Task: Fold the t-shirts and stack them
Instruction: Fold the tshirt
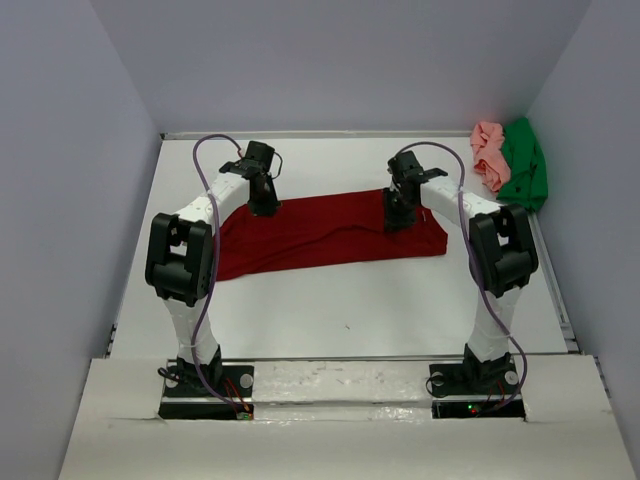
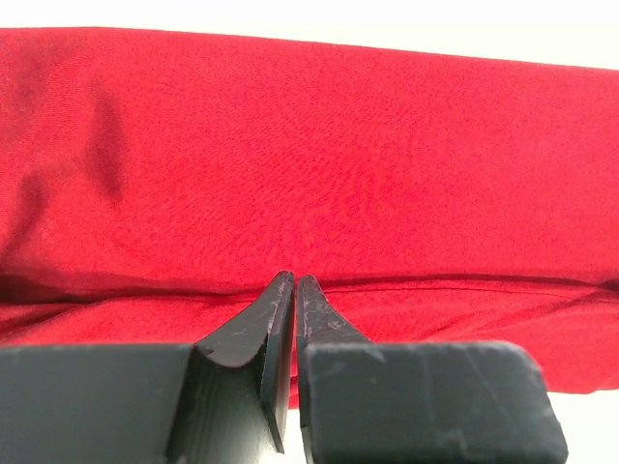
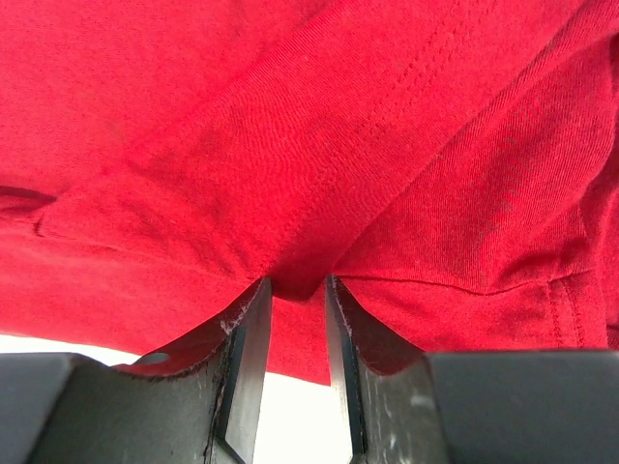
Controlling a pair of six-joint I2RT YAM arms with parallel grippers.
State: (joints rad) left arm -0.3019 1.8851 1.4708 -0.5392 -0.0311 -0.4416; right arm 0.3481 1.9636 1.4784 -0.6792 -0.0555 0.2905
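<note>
The dark red t-shirt point(image 1: 330, 238) lies spread sideways across the middle of the table and fills both wrist views, the left point(image 2: 319, 155) and the right point(image 3: 290, 126). My left gripper point(image 1: 266, 206) is at its far left edge. In the left wrist view this gripper point(image 2: 294, 282) has its jaws nearly together, empty above the red cloth. My right gripper point(image 1: 396, 221) is on the shirt's right part. In the right wrist view it point(image 3: 297, 283) is closing on a bunched fold between its tips. The pale pink t-shirt point(image 1: 488, 152) and the bright green t-shirt point(image 1: 525, 165) lie crumpled at the far right.
The white table point(image 1: 350, 300) is walled on the left, back and right. The pink and green shirts lie against the right wall in the far corner. The arm bases stand at the near edge.
</note>
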